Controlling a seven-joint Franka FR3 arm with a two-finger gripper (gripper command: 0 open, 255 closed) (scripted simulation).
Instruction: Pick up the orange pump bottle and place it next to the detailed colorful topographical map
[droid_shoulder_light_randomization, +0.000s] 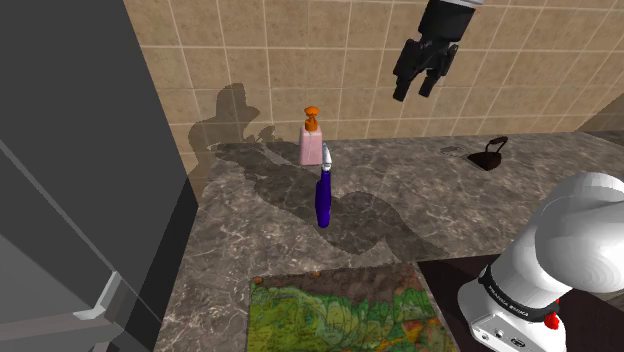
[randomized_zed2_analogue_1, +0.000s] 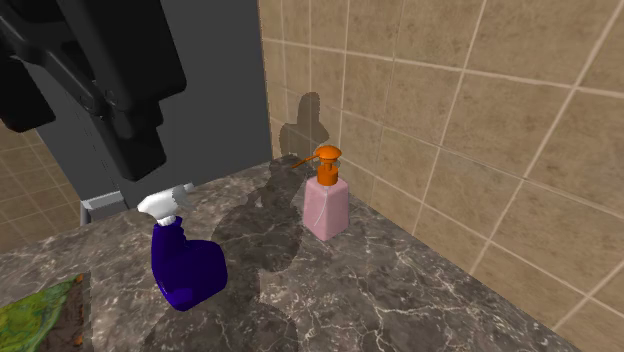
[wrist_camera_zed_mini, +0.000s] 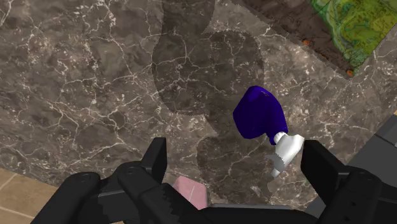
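Observation:
The pump bottle (droid_shoulder_light_randomization: 312, 140) has a pink body and an orange pump; it stands upright on the marble counter by the tiled wall, also seen in the second exterior view (randomized_zed2_analogue_1: 327, 203). My gripper (droid_shoulder_light_randomization: 413, 92) hangs open high above the counter, to the shoulder view's right of the bottle, holding nothing. In the wrist view the gripper (wrist_camera_zed_mini: 236, 167) has its fingers wide apart, with the bottle's pink body (wrist_camera_zed_mini: 191, 189) just below them. The colourful map (droid_shoulder_light_randomization: 345, 312) lies flat at the counter's near edge.
A blue spray bottle (droid_shoulder_light_randomization: 324, 196) with a white trigger stands between the pump bottle and the map. A small black object (droid_shoulder_light_randomization: 489, 155) sits at the shoulder view's right, near the wall. A dark grey cabinet (droid_shoulder_light_randomization: 80, 150) borders the counter's left.

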